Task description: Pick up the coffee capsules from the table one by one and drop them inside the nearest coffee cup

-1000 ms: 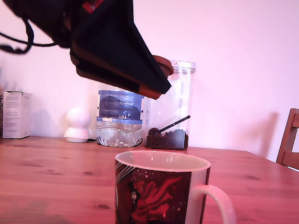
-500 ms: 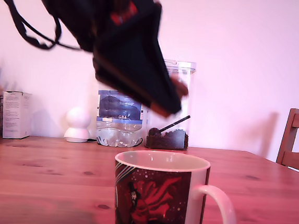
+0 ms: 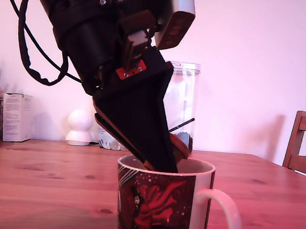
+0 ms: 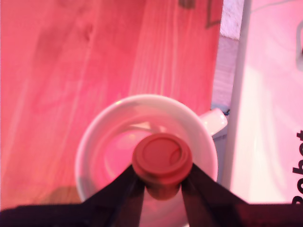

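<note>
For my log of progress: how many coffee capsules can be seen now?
1. The capsule is held between the gripper fingers, right above the coffee cup opening. Others may be hidden inside the cup or outside the views.

coffee cup [image 4: 90,156] mouth filled by fingers [image 3: 162,159] and capsule [image 4: 162,159], bare table [image 3: 40,179] around, containers [image 3: 182,103] behind

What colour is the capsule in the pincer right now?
Reddish-brown; the capsule shows best in the wrist view, held over the coffee cup.
</note>
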Controlling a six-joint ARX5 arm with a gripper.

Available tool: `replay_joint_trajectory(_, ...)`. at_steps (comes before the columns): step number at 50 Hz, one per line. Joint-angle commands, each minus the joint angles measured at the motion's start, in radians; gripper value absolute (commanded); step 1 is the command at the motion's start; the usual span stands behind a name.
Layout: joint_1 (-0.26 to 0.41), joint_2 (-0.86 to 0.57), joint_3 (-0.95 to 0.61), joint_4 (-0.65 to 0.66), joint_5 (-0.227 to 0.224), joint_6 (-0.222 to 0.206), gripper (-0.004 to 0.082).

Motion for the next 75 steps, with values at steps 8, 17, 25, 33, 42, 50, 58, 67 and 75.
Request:
replay_joint_trajectory(8,-0.005,0.009,0.009,0.004,-0.002,0.009,0.0128)
replay_joint_trajectory(17,-0.005,0.009,0.009,0.007,-0.011,0.009,0.0274)
replay_joint_trajectory(25,-0.005,0.009,0.009,0.02,-0.011,0.008,0.0486)
replay_joint_trajectory(33,-0.005,0.009,0.009,0.019,-0.008,0.008,0.0475)
replay_joint_trajectory(42,-0.005,0.009,0.009,0.029,0.008,0.008,0.0274)
replay_joint_trajectory(50,-0.005,0.009,0.009,0.049,0.029,0.008,-0.0033)
replay_joint_trajectory(58,-0.005,0.008,0.008,0.097,0.028,0.009,-0.0019)
replay_joint_trajectory(67,-0.005,-0.039,0.006,0.143,0.022,0.004,-0.0019)
replay_joint_trajectory(75,-0.003,-0.123,-0.026,0.208,-0.046,-0.028,-0.0019)
